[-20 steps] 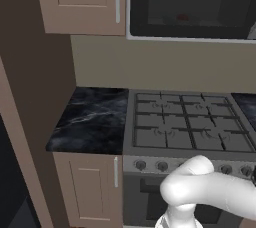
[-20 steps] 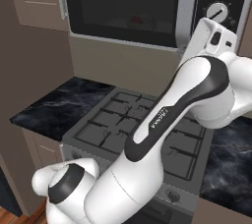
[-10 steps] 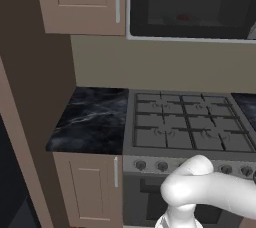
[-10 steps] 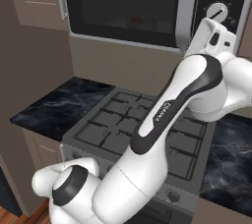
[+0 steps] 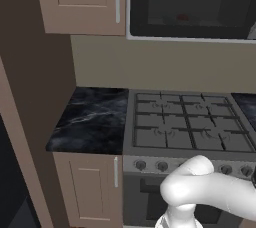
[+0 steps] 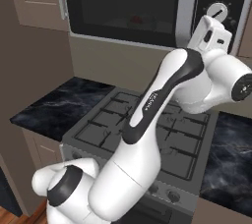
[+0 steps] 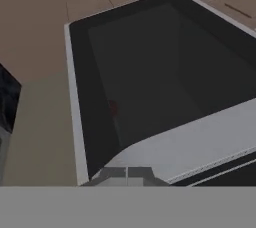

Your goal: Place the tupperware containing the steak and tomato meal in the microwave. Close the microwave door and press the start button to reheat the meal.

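We see the microwave mounted above the stove, w/ its door shut: dark glass panel in a silver-grey frame, flush w/ the front. Through the glass a small red spot shows inside, likely the tomato and/or the steak; too dim to tell which. Same red patch in the right base view, approx mid-cavity, w/ a faint pale shape around it that may be the tupperware; we can't say for sure.

Our arm reaches up to the right side of the microwave. The white hand sits in front of the control panel, just beside the round dial. The tool is mostly hidden behind the hand body there; its jaws are closed together, holding nothing we can make out. Whether it touches the panel, we can't tell.

In the hand view the door glass runs at a tilt, w/ the silver frame along its edge.

Below: black marble surface left of the stove, beige cabinet above it, left of the microwave.
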### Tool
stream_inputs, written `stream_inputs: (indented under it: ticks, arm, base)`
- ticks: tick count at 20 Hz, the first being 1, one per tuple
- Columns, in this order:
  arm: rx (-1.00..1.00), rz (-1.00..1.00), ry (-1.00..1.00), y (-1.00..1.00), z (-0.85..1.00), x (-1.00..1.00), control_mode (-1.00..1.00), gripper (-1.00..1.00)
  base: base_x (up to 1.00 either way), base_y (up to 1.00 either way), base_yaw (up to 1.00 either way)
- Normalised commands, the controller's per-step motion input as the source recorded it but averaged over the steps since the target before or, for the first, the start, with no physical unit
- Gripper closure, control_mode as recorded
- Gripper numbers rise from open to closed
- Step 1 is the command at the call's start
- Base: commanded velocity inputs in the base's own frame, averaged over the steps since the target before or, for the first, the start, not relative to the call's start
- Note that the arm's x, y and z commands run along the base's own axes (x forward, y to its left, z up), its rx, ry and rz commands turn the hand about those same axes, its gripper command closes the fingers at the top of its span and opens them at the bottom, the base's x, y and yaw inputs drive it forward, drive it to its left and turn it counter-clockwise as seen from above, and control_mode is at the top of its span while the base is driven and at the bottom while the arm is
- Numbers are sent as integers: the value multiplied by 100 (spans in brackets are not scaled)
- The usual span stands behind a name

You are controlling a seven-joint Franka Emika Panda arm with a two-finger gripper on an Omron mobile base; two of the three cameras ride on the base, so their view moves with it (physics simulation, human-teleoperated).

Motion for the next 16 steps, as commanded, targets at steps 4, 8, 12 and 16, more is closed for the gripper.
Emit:
stream_inputs:
  ticks: [4,8,12,16]
  arm:
    - [0,-7,0,-27,0,27,-100,100]
    - [0,-4,0,-33,1,19,-100,100]
    - [0,-3,0,-29,0,17,-100,100]
    - [0,-1,0,-13,0,17,-100,100]
  base:
    - [0,0,0]
    - [0,0,0]
    - [0,0,0]
    - [0,0,0]
